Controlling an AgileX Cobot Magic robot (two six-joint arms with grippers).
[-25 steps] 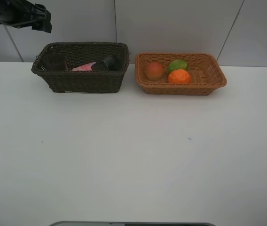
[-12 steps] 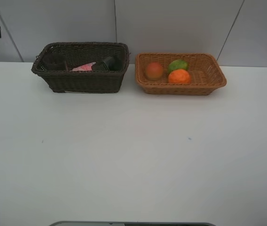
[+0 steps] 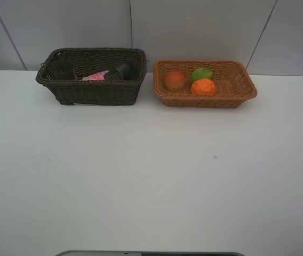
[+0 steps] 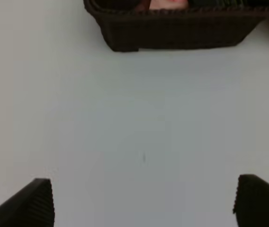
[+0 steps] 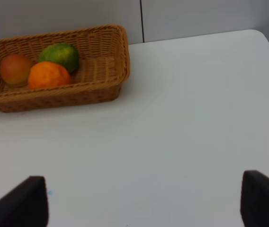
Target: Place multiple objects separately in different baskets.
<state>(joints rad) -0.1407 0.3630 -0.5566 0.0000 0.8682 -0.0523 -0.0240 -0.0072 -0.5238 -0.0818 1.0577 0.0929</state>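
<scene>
Objects sorted into dark brown basket (image 3: 93, 90) and orange-tan basket (image 3: 205, 98); both grippers (image 4: 144, 201) (image 5: 144, 201) spread, empty; risk: nudging baskets if arms return

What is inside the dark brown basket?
The dark basket shows a mauve cup, a pink tube and a dark bottle. Its front wall hides their lower parts and the basket floor.

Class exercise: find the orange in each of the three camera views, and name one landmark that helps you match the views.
Exterior high: orange at the near wall of the tan basket, right of centre.
Left wrist: not in it.
Right wrist: orange in front of the green fruit.
Shared landmark: the tan basket.
</scene>
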